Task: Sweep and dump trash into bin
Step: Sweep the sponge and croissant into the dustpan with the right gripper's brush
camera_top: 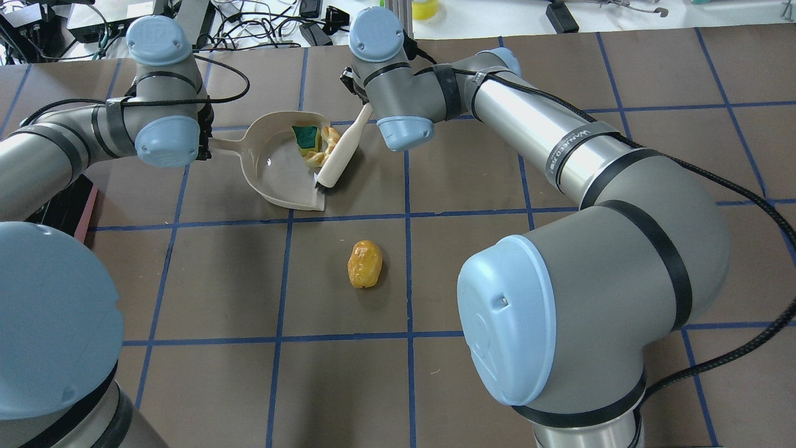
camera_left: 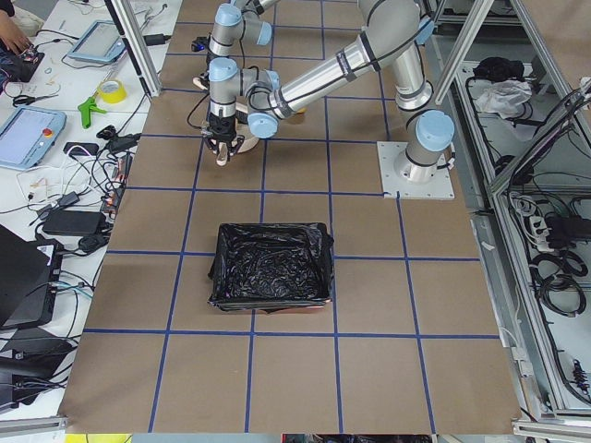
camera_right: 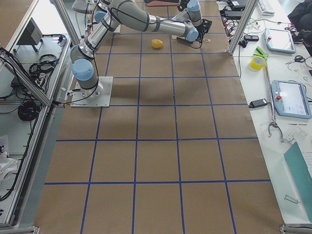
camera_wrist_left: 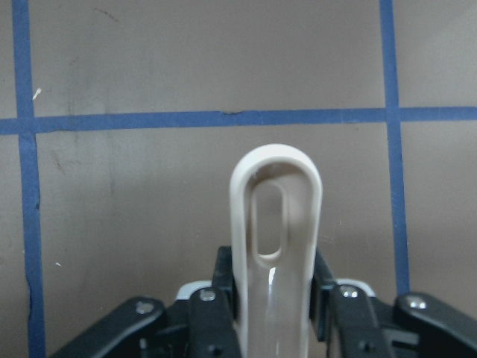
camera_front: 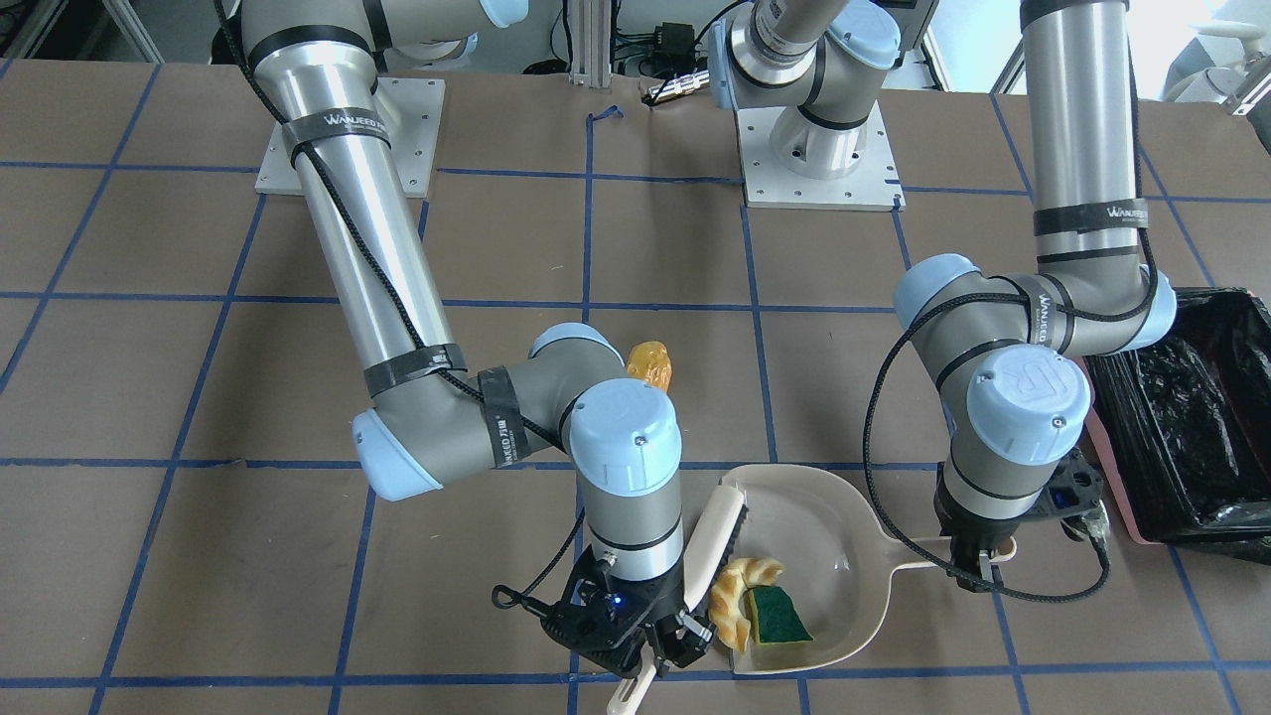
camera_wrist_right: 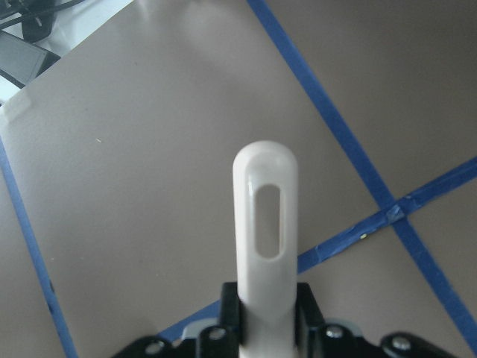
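Observation:
The beige dustpan (camera_front: 844, 536) lies on the table with the green-and-yellow sponge wedge (camera_front: 779, 616) inside it and the tan croissant piece (camera_front: 740, 596) at its open lip. My left gripper (camera_front: 978, 571) is shut on the dustpan handle (camera_wrist_left: 274, 224). My right gripper (camera_front: 645, 645) is shut on the brush handle (camera_wrist_right: 266, 216). The brush (camera_front: 717, 536) stands tilted at the pan's mouth, its bristles against the croissant. The yellow-orange potato piece (camera_top: 364, 264) lies alone on the table, apart from the pan. The pink bin with its black bag (camera_front: 1201, 417) stands beyond my left arm.
The table is brown with blue tape grid lines (camera_top: 407, 218). The two arm base plates (camera_front: 819, 159) sit at the robot's side. Tablets, tape and cables lie on the benches (camera_right: 290, 97) beyond the table's far edge.

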Available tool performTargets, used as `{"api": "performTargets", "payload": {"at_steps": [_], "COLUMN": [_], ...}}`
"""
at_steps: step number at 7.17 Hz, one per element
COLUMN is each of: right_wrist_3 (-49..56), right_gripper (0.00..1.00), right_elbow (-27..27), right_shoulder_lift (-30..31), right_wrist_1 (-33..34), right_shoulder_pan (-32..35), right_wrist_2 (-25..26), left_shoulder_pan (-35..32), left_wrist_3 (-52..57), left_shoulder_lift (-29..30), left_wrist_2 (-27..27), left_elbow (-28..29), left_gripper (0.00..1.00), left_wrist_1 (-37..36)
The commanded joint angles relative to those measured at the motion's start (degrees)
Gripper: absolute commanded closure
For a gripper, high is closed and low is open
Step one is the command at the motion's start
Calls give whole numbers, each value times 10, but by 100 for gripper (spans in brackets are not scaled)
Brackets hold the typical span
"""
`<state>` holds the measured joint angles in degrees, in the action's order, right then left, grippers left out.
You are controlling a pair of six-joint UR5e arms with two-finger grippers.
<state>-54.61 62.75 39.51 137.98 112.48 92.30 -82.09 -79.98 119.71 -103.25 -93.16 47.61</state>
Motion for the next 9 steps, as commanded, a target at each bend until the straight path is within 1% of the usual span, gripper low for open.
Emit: {"api": "performTargets", "payload": {"at_steps": [1,2,4,5,6,7,8,9], "right_wrist_3": [-98,-106,-34,-6,37,43,43,43], "right_gripper": [100,100,100,100,100,100,100,100], "right_elbow": [-14,-20,-18,-15,-10,11,56,128], "right_shoulder_lift": [0,3,19,41,70,105,140,185], "right_wrist_1": [-2,-4,-42,-91,-164,-210,-214,-209], "right_shoulder_pan": [42,49,24,-5,-32,-49,-59,-72], "right_wrist_2": [-2,-3,-12,-24,-39,-39,-32,-27], "left_shoulder_pan": [0,0,0,0,0,0,-2,-5], "left_wrist_3": [-1,-1,-3,-4,1,7,9,9], "left_shoulder_lift": [0,0,0,0,-3,-18,-29,-45], "left_wrist_2": [1,1,2,3,6,10,10,22], "left_elbow": [0,0,0,0,0,-1,-7,-17], "left_gripper": [100,100,100,100,100,100,100,100], "left_wrist_1": [0,-1,0,0,0,5,9,27]}}
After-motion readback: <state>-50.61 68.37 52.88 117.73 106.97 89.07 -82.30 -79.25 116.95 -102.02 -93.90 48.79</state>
